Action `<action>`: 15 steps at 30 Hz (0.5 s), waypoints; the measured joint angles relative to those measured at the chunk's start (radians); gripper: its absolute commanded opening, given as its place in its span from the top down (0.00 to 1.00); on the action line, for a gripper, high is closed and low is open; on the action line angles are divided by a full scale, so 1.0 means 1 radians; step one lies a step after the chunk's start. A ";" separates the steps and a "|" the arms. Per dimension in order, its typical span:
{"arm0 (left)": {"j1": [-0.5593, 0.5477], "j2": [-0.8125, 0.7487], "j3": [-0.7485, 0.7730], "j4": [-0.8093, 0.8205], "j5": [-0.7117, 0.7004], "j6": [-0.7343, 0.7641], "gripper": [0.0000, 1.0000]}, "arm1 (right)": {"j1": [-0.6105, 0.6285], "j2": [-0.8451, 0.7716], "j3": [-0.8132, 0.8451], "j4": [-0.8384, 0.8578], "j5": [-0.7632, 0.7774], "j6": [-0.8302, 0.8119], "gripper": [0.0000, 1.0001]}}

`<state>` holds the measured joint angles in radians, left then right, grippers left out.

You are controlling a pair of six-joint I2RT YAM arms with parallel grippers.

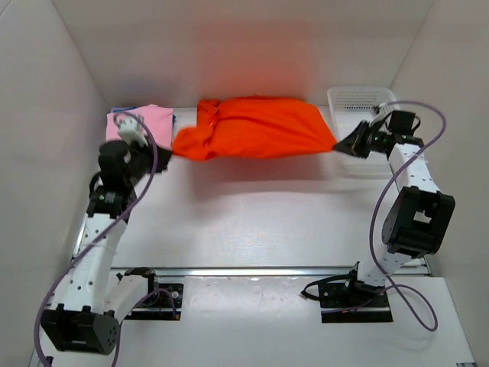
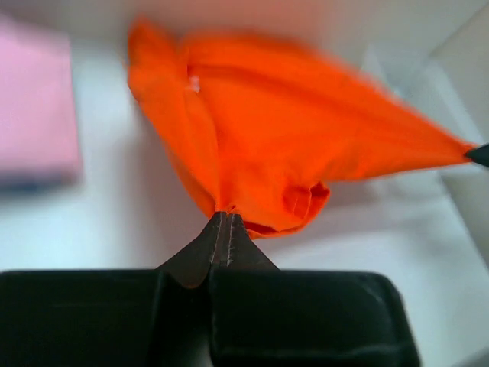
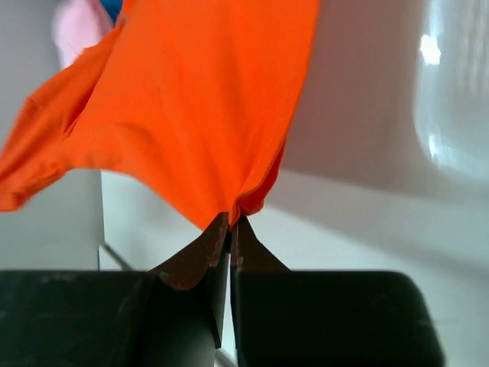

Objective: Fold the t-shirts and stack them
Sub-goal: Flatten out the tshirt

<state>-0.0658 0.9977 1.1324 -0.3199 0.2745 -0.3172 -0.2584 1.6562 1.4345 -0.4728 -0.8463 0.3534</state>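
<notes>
Top external view: shows the orange-red t-shirt (image 1: 256,128) strung in the air above the far half of the desk (image 1: 252,222), spanning left to right. Pinches its left corner in the left end effector (image 1: 166,156), fingers pressed together on the cloth. Pinches its right corner in the right end effector (image 1: 341,145), likewise clamped on the fabric, just in front of the white mesh basket (image 1: 359,98) at the far right. Bunches and sags toward the left end, pulls to a taut point at the right. Places the pink t-shirt (image 1: 149,121) flat at the far left, just behind the left end effector. Right wrist view: catches a sliver of the blue t-shirt (image 3: 113,8) beside the pink, past the orange cloth.
</notes>
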 measured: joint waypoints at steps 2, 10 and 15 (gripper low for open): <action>-0.016 -0.079 -0.194 -0.038 -0.021 -0.034 1.00 | 0.000 -0.013 -0.131 -0.018 0.023 -0.014 1.00; -0.066 -0.409 -0.480 -0.122 -0.043 -0.131 0.01 | 0.040 -0.247 -0.410 -0.090 0.102 -0.043 1.00; -0.063 -0.341 -0.515 -0.051 0.031 -0.173 0.01 | 0.047 -0.304 -0.496 -0.115 0.130 -0.052 1.00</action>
<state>-0.1291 0.6571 0.6170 -0.3706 0.3050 -0.4904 -0.2115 1.3525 0.9386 -0.5877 -0.7158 0.3016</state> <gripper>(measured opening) 0.978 0.007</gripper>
